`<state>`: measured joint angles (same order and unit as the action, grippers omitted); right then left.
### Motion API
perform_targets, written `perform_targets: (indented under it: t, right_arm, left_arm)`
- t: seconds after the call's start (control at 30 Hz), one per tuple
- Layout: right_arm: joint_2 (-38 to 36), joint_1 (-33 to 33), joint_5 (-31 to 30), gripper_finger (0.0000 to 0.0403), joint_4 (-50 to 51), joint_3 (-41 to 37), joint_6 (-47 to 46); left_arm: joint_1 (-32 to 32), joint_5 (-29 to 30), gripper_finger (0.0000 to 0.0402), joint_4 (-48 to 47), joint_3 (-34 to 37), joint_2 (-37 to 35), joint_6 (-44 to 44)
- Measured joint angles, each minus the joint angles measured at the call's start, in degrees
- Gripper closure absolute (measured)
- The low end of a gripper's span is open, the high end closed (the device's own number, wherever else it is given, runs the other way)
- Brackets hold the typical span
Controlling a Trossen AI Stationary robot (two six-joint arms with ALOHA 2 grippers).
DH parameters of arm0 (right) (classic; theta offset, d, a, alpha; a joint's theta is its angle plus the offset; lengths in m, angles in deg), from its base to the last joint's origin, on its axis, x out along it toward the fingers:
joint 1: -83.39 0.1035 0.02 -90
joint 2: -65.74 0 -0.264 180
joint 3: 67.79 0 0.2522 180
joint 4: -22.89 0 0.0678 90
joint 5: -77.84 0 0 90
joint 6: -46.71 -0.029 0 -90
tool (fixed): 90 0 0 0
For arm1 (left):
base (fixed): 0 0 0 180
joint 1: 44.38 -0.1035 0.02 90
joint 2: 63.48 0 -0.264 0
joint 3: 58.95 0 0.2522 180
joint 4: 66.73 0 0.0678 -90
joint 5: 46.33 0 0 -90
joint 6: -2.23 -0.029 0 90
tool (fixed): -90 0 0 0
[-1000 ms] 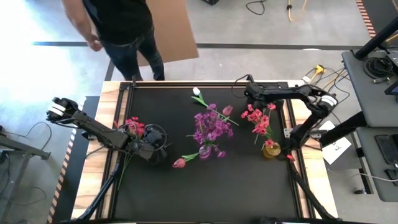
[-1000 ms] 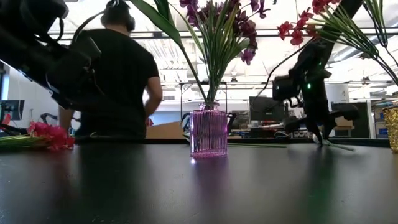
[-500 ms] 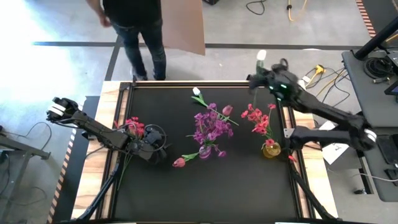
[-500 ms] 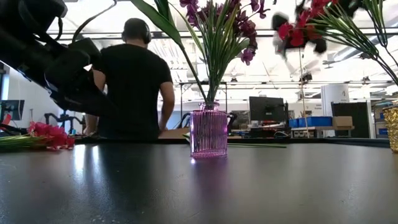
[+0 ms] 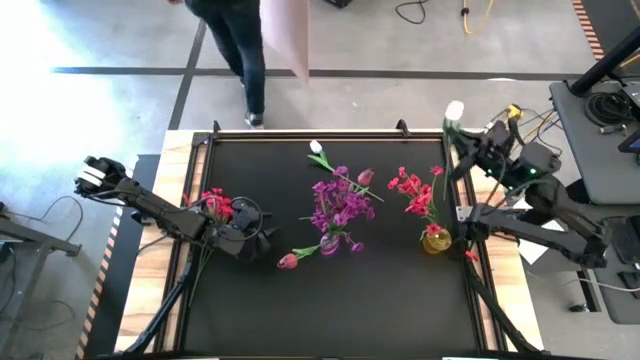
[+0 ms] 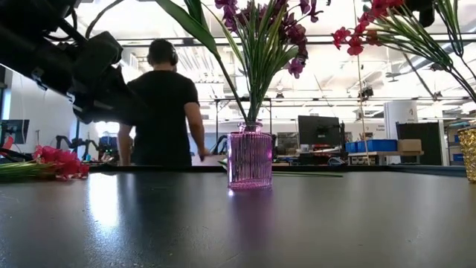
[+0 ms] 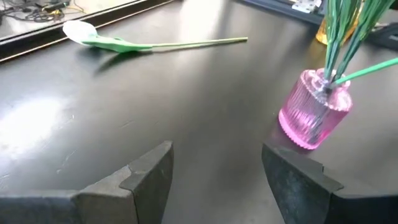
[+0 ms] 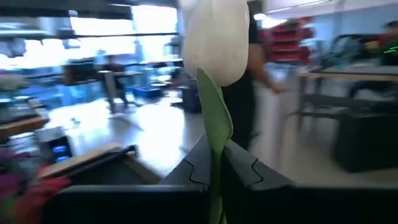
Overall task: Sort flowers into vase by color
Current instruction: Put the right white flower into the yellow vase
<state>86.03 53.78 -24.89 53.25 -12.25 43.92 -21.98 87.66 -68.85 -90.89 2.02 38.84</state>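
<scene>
A white flower is pinched by its stem in the closed right gripper above the table's far right corner; it is best kept upright, clear of the red flowers; the left gripper is held open near the pink vase

pink ribbed vase, white bud
</scene>
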Motion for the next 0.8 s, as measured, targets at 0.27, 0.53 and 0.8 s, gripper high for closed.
perform_targets:
  t: [0.27,0.53,0.8]
  right_arm:
    - [-12.41,0.00,17.88,0.0394,2.96,-4.92,-5.26]
    - [-19.89,0.05,26.77,0.0394,4.03,-12.17,-10.18]
    - [-17.68,0.11,33.40,0.0394,1.27,-14.01,-10.89]
  left_arm:
    - [0.00,-0.83,0.0173,-0.02,0.00,0.00,1.85]
    - [-0.34,0.41,0.0173,2.53,0.00,-0.02,1.60]
    - [-0.92,0.55,0.0173,3.22,-0.79,-0.02,1.06]
